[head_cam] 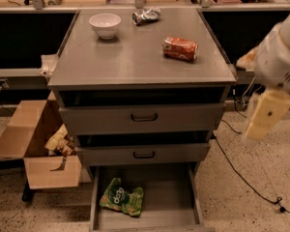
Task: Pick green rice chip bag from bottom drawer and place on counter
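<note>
The green rice chip bag (pixel 122 197) lies flat on the left side of the open bottom drawer (pixel 169 197), white lettering up. The counter (pixel 135 57) is the grey top of the cabinet above it. My gripper (pixel 263 115) hangs at the right edge of the view, beside the cabinet's right side at the height of the upper drawers. It is well above and to the right of the bag and holds nothing that I can see.
On the counter stand a white bowl (pixel 105 24), a silver can and an orange-red soda can (pixel 180 49) lying on its side. Two closed drawers with black handles (pixel 144 117) sit above the open one. A cardboard box (pixel 38 144) stands to the left, and a cable (pixel 241 173) runs across the floor to the right.
</note>
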Robot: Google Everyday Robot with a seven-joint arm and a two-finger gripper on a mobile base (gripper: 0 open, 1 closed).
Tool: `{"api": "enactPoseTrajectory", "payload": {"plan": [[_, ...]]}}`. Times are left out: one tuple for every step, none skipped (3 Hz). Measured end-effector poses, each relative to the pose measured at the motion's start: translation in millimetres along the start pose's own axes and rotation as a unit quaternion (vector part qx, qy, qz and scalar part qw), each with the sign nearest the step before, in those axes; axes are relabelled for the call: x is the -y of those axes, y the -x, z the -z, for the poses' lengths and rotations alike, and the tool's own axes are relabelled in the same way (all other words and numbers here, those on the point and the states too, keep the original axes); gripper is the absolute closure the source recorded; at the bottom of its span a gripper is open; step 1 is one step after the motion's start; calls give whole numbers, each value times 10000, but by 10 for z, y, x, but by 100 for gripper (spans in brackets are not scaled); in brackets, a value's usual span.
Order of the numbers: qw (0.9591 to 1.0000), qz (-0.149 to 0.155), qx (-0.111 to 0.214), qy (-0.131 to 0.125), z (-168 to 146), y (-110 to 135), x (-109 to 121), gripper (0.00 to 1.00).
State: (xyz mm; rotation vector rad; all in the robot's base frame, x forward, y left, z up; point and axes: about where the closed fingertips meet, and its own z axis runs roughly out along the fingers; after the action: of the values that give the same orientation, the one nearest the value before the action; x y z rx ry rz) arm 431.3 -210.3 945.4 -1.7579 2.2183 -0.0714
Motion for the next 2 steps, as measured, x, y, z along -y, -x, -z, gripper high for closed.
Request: {"api": "enactPoseTrajectory", "payload": {"plan": [[9988, 222, 310, 311, -649, 56, -326, 0], [9944, 216, 746, 712, -1451, 146, -715, 0]]}}
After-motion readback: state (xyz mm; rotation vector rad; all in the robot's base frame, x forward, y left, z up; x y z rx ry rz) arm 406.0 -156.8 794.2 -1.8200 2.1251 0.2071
